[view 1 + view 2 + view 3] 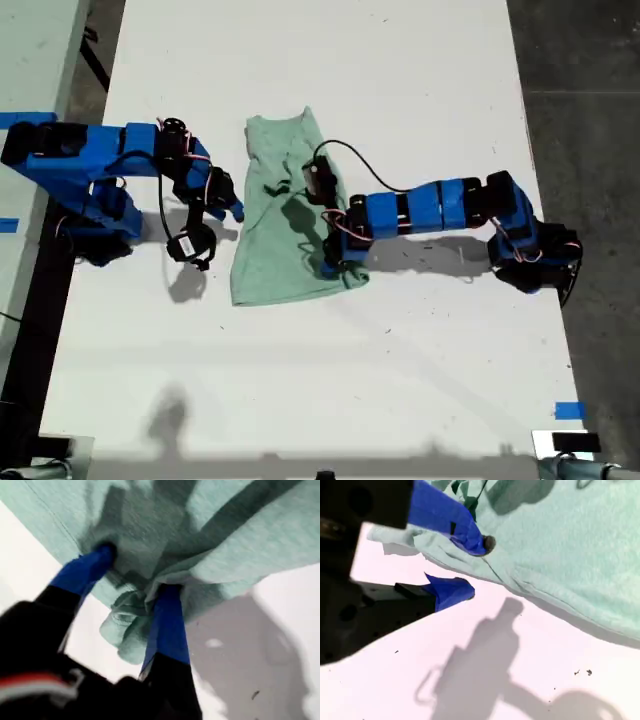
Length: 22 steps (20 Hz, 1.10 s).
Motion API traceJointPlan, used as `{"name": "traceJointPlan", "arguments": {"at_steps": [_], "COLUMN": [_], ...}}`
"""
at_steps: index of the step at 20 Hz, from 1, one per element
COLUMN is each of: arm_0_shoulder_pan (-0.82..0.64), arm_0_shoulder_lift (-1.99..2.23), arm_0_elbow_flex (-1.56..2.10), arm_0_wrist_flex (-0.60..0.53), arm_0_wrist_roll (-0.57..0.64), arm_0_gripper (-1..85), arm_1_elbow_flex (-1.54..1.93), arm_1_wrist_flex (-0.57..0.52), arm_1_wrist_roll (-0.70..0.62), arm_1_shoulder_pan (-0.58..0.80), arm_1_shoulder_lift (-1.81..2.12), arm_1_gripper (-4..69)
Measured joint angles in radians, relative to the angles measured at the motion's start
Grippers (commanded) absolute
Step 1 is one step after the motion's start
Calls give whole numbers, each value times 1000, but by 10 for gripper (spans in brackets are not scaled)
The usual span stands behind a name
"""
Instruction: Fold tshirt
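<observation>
The pale mint-green tshirt (275, 230) lies partly folded in a long strip on the white table (330, 70). My first gripper (335, 265) belongs to the arm coming from the exterior view's right and sits at the shirt's near corner. In the first wrist view this gripper (135, 575) is open, with bunched tshirt (240, 540) cloth between its blue fingers (167, 625). My second gripper (235, 212), on the arm from the exterior view's left, is at the shirt's edge. It (470, 567) stands partly open, one finger (465, 532) above the tshirt (560, 545) hem and the other above the table.
A black cable (370, 170) arcs above the first arm over the shirt. Blue tape marks (570, 410) sit near the table's edge at the exterior view's lower right. Dark floor (580, 100) borders the table on the exterior view's right.
</observation>
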Motion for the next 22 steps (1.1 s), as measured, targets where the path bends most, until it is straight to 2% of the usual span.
{"name": "traceJointPlan", "arguments": {"at_steps": [4, 9, 13, 14, 16, 22], "arm_0_shoulder_pan": [20, 86, 158, 164, 173, 176], "arm_0_shoulder_lift": [44, 67, 25, 6, -23, -81], "arm_0_elbow_flex": [0, -2, -2, -2, -2, 35], "arm_0_wrist_flex": [8, 6, -58, -69, -77, -84], "arm_0_wrist_roll": [-21, -80, -123, -126, -129, -135], "arm_0_gripper": [86, 108, 211, 295, 360, 347], "arm_1_elbow_flex": [-15, -17, -17, -17, -17, -14], "arm_1_wrist_flex": [133, 268, 282, 282, 282, 282], "arm_1_wrist_roll": [-3, -20, -34, -38, -44, -49], "arm_1_shoulder_pan": [0, 0, 0, 0, 0, 0], "arm_1_shoulder_lift": [87, 296, 345, 345, 345, 345], "arm_1_gripper": [272, 250, 234, 231, 226, 220]}}
